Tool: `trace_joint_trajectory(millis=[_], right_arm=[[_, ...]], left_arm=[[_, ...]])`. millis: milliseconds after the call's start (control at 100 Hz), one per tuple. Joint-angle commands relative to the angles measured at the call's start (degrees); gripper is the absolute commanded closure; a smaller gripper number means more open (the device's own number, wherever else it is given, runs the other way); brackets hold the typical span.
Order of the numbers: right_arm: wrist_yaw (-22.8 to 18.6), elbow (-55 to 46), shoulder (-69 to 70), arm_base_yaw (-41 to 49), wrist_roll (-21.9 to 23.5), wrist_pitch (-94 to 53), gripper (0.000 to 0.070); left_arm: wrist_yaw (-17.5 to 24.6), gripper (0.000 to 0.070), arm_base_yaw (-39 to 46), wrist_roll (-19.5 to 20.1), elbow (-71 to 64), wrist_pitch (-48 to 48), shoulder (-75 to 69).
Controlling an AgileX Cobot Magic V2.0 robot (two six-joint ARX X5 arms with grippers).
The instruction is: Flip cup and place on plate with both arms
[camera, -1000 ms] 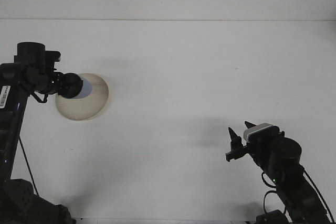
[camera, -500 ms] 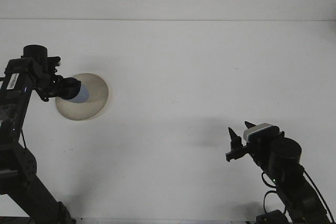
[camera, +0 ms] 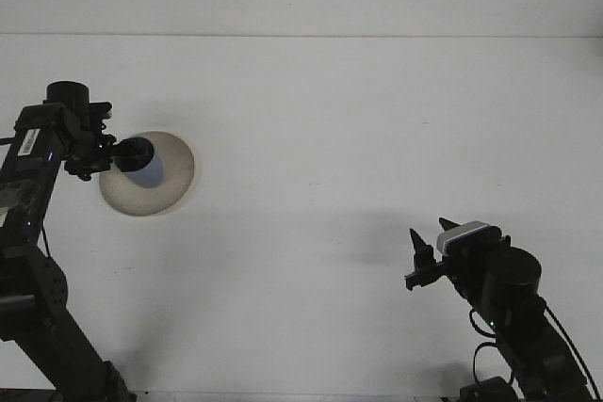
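White desk [camera: 330, 138] fills the view, with a beige plate [camera: 165, 185] lying at its left side. A pale blue cup [camera: 151, 168] sits over the plate's upper middle, and the left hand [camera: 132, 154] is right against it from the left — whether its fingers are pinching the cup or spread I cannot tell, since the dark hand hides them. The right hand [camera: 431, 249] hangs well apart over the lower right of the desk — its two black fingers spread, holding nothing.
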Motion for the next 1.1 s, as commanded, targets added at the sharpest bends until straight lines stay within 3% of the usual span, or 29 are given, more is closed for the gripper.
trace_joint_trajectory(millis=[0,250,470,520,640,730,810,850,1090], right_arm=[[0.0,0.2,0.1,0.1,0.4,0.3,0.0332],[0.3,0.2,0.1,0.1,0.4,0.2,0.0332],[3.1,0.2,0.0,0.0,0.4,2.6,0.0333],[3.2,0.2,-0.4,-0.4,0.6,4.8,0.0333],[4.2,0.2,-1.6,-1.8,0.6,9.0,0.0371],[6.3,0.0,-2.8,-3.2,0.4,10.3,0.0436],[7.1,-0.9,-4.3,-4.4,0.4,11.5,0.0584],[7.5,-1.7,-5.4,-5.1,0.4,12.7,0.0698],[9.2,-5.9,-9.5,-7.8,0.4,18.1,0.07]], left_arm=[[0.3,0.0245,0.6,-1.0,3.0,-0.9,-0.3],[1.7,0.0245,1.9,-1.6,9.0,-1.9,-10.8],[2.3,0.0257,2.6,-3.8,8.9,-3.7,-25.2],[2.4,0.0307,2.3,-3.8,8.8,-4.9,-28.1],[4.5,0.0498,0.3,-3.0,5.4,-3.8,-35.8],[4.4,0.07,-0.6,-1.3,-2.3,2.1,-42.4],[4.4,0.0685,-0.8,-0.7,-12.6,10.1,-48.8],[4.4,0.0685,-0.8,-0.6,-18.8,14.8,-52.1],[4.4,0.0685,-0.9,-0.5,-59.0,49.3,-71.8]])
